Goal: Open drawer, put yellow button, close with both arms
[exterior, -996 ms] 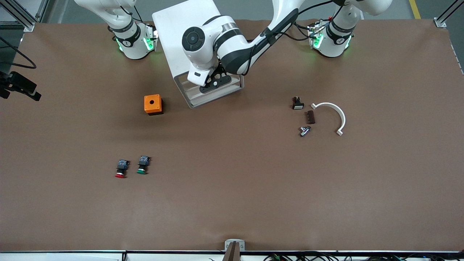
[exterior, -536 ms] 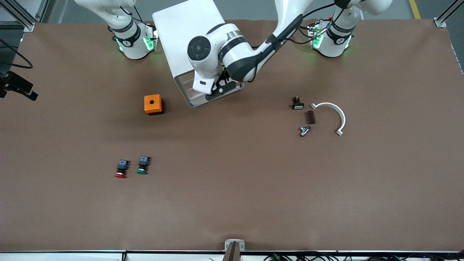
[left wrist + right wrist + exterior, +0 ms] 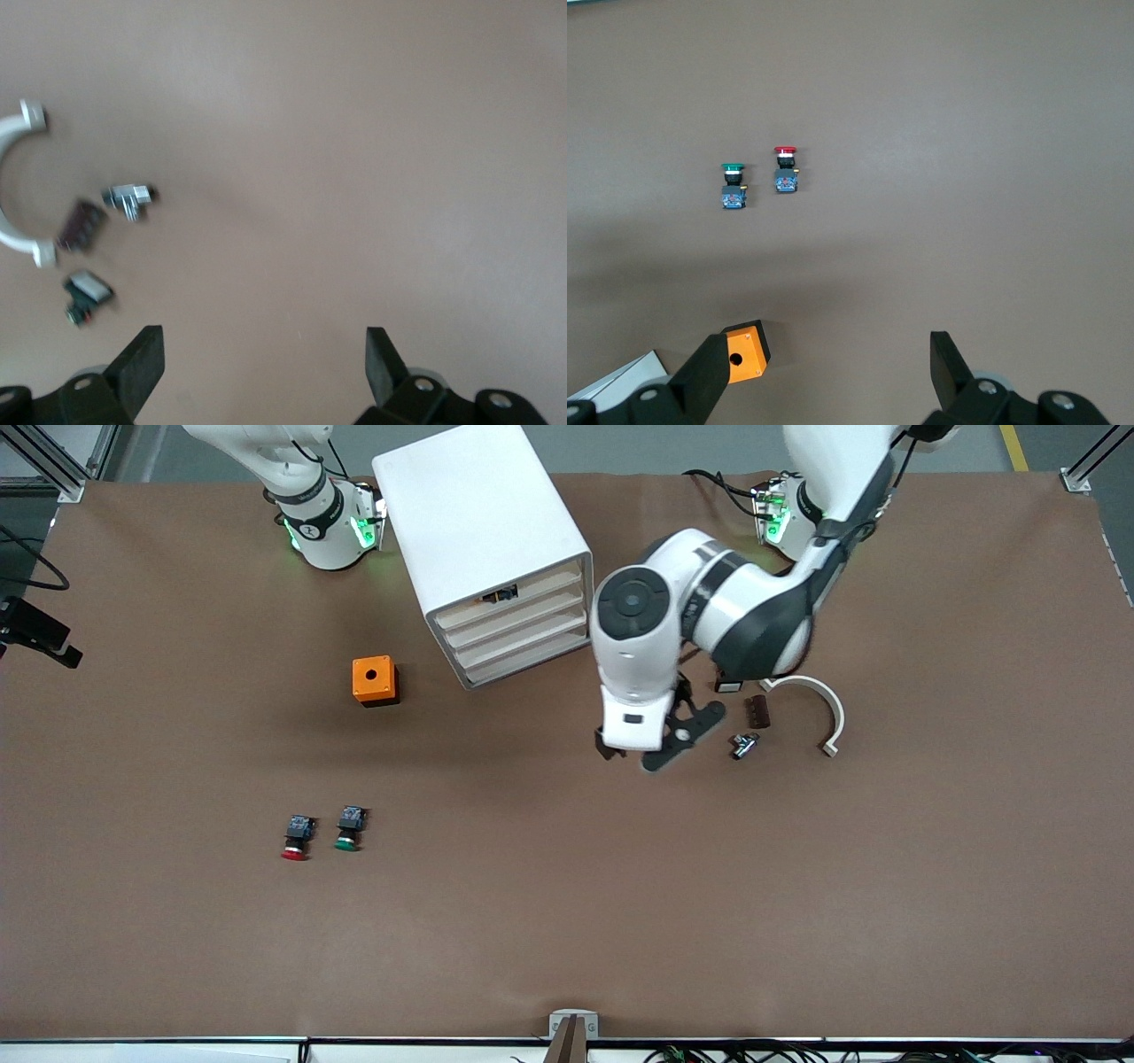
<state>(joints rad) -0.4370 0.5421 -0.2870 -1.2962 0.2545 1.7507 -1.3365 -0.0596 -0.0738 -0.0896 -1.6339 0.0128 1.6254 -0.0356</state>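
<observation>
The white cabinet [image 3: 478,514] stands near the robots' bases. Its top drawer [image 3: 532,589] sits about flush with the three lower ones. A small dark and orange part, seemingly the yellow button [image 3: 499,593], shows in the narrow gap above that drawer's front. My left gripper [image 3: 636,755] is open and empty over bare table, between the cabinet and the small parts; its open fingers show in the left wrist view [image 3: 263,367]. My right gripper [image 3: 824,372] is open and empty, high over the orange box [image 3: 744,352]; its fingers show at the left edge of the front view.
The orange box [image 3: 375,680] sits beside the cabinet. The red-capped button [image 3: 297,839] and green-capped button [image 3: 349,829] lie nearer the camera. A white arc [image 3: 819,704], brown piece [image 3: 758,711], metal fitting [image 3: 744,744] and white-capped button [image 3: 728,682] lie toward the left arm's end.
My left gripper has pulled away from the cabinet's drawer fronts and swung out over the table toward the small parts. The drawer fronts now show uncovered.
</observation>
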